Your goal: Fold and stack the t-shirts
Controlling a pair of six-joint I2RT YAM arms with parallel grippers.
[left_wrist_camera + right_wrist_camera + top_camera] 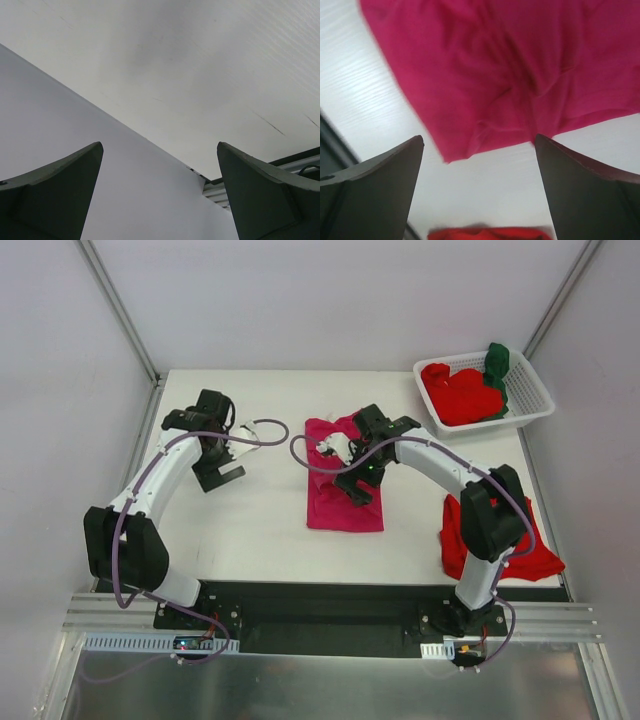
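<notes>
Right gripper (pixel 479 141), released, hangs over the magenta t-shirt (pixel 332 510), apparently for a fold; left gripper (pixel 160 145) released, idle aside.

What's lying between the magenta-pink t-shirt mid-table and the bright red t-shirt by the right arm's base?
Only bare white table separates the magenta-pink t-shirt from the bright red t-shirt, as the top and right wrist views show.
</notes>
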